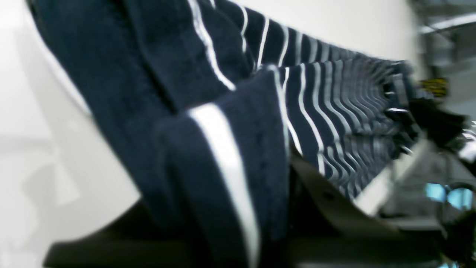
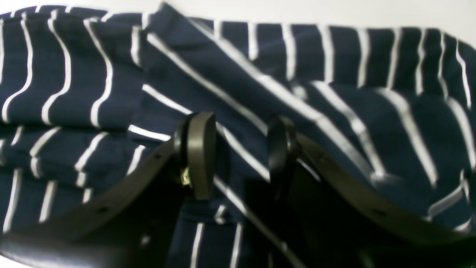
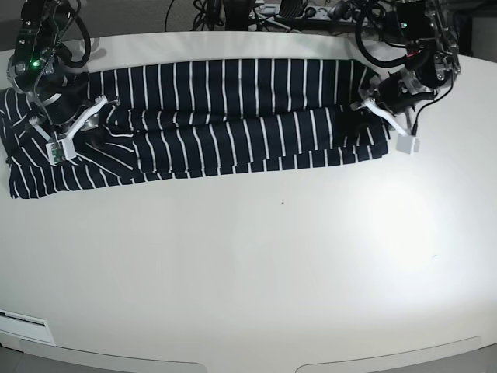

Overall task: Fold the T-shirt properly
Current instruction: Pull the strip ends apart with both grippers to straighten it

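The dark navy T-shirt (image 3: 233, 116) with thin white stripes lies as a long band across the far side of the white table (image 3: 279, 256), folded over lengthwise. My left gripper (image 3: 373, 103) is at the shirt's right end. In the left wrist view, the fabric (image 1: 334, 104) bunches up right at the jaws and hides most of them; one dark finger (image 1: 323, 193) shows. It appears shut on the cloth. My right gripper (image 2: 241, 149) stands over the shirt's left part (image 3: 92, 116), its jaws apart with striped fabric (image 2: 334, 56) beneath them.
Cables and equipment (image 3: 256, 12) lie along the table's far edge. A sleeve part (image 3: 46, 179) spreads toward the left edge. A white label (image 3: 27, 326) sits at the front left corner.
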Action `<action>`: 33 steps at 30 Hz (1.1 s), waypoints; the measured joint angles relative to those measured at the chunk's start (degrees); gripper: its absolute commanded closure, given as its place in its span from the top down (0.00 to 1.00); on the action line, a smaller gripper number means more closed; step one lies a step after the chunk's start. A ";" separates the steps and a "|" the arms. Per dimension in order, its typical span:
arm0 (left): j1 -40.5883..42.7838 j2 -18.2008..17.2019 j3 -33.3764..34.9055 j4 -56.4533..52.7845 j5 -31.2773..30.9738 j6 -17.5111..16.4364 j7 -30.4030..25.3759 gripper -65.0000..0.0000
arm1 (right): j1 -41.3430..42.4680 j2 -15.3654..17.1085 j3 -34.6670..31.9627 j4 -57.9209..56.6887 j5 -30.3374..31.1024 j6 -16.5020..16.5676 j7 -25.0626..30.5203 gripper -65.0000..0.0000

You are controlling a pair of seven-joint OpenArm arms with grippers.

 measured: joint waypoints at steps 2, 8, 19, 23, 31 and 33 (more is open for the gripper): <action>0.52 -1.99 -2.03 -0.31 -0.22 0.72 -0.02 0.00 | 1.18 -0.11 -0.15 2.40 7.82 5.29 -0.17 0.23; 0.63 -8.74 -5.60 -0.48 -1.77 1.11 0.39 0.00 | 2.16 -0.09 -0.17 3.93 7.13 3.52 -1.31 0.00; 0.46 -14.84 -5.68 -0.50 -7.34 -2.10 1.22 0.00 | 3.69 -0.13 -0.17 -11.93 -3.02 3.37 9.81 0.00; 0.31 -14.91 -5.68 -0.50 -9.38 -2.73 1.75 0.00 | 5.35 -0.11 -0.15 -20.48 -1.38 6.23 11.91 0.00; -0.50 -14.40 -5.68 -0.09 -25.49 -12.44 10.45 0.00 | 6.32 -0.17 -0.07 -25.03 -0.31 8.26 14.16 0.00; -0.68 -12.92 -5.68 0.22 -25.18 -12.02 10.45 0.00 | 6.34 -0.15 -0.07 -24.39 0.39 8.07 12.79 0.00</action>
